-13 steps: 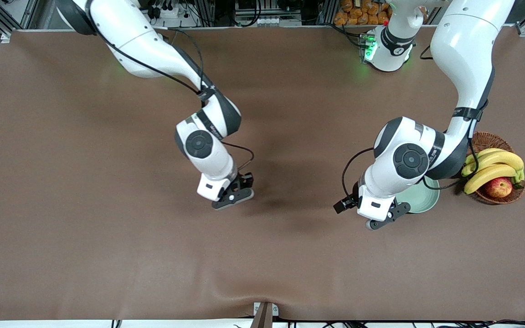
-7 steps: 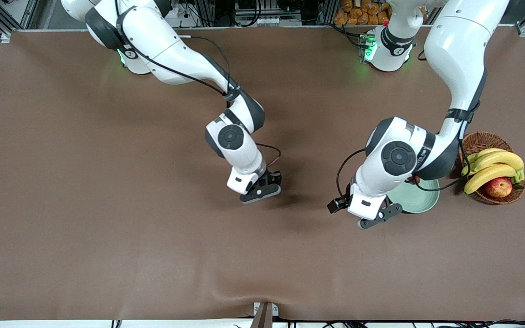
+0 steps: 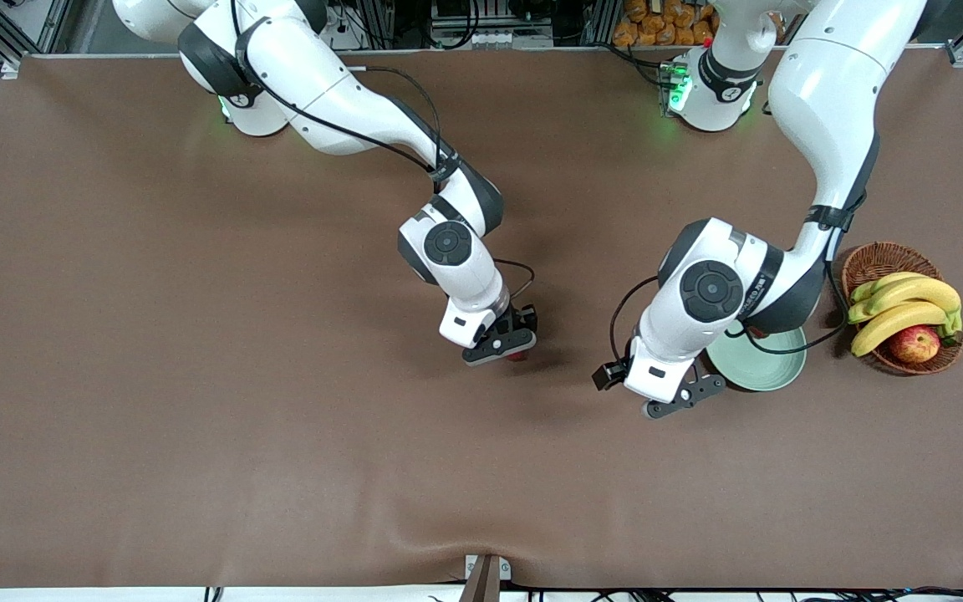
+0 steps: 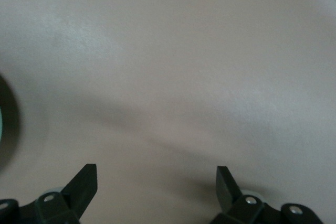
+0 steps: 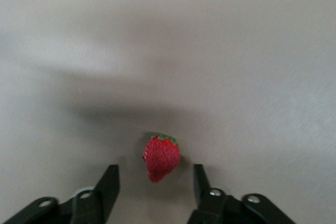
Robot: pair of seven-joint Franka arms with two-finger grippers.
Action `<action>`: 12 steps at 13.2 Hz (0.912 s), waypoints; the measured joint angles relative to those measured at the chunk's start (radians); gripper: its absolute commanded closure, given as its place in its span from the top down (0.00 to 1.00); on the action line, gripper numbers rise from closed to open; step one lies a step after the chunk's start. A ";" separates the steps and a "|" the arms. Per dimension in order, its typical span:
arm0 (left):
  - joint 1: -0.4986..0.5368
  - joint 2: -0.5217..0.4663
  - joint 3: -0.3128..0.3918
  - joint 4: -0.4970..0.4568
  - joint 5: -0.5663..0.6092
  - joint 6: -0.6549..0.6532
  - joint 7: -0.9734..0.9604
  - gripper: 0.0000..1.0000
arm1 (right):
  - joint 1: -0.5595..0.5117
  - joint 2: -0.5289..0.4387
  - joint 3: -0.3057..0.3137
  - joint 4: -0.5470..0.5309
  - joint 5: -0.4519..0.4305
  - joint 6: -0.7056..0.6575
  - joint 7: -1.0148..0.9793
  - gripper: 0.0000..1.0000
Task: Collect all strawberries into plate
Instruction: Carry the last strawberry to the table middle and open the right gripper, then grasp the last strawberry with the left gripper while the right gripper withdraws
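Note:
One strawberry (image 5: pixel 161 157), red with a green top, lies on the brown table between the tips of my open right gripper (image 5: pixel 155 172). In the front view it peeks out as a red bit (image 3: pixel 518 357) under the right gripper (image 3: pixel 505 344) near the table's middle. The pale mint-green plate (image 3: pixel 770 368) sits beside the basket, partly hidden by the left arm. My left gripper (image 3: pixel 685 401) is over bare table next to the plate, toward the right arm's end. In the left wrist view it (image 4: pixel 155 176) is open and empty, with a sliver of the plate (image 4: pixel 1 124) at the edge. Another strawberry on the plate is partly hidden by the left arm.
A brown wicker basket (image 3: pixel 874 261) with bananas (image 3: pixel 908 305) and a red-yellow apple (image 3: pixel 914 343) stands at the left arm's end of the table, beside the plate. The left arm's elbow hangs over the plate's farther rim.
My right gripper has moved toward the left arm's end and now sits around the strawberry. My left gripper has shifted a little away from the plate toward the right arm's end.

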 measured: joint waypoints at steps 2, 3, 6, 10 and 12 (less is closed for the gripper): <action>-0.008 0.009 0.000 0.000 0.000 0.001 0.005 1.00 | -0.027 -0.022 -0.011 0.011 0.000 -0.039 -0.001 1.00; -0.015 0.017 0.000 0.000 0.001 0.008 0.008 1.00 | -0.049 -0.040 -0.013 0.013 0.000 -0.073 -0.002 1.00; -0.044 0.043 0.001 0.000 0.015 0.036 0.009 1.00 | -0.136 -0.102 -0.017 0.011 -0.001 -0.185 -0.059 1.00; -0.109 0.073 0.001 0.001 0.018 0.139 0.000 1.00 | -0.303 -0.190 -0.021 0.003 -0.001 -0.367 -0.300 1.00; -0.138 0.103 0.002 0.010 0.018 0.194 -0.023 1.00 | -0.373 -0.253 -0.021 0.001 -0.001 -0.455 -0.369 1.00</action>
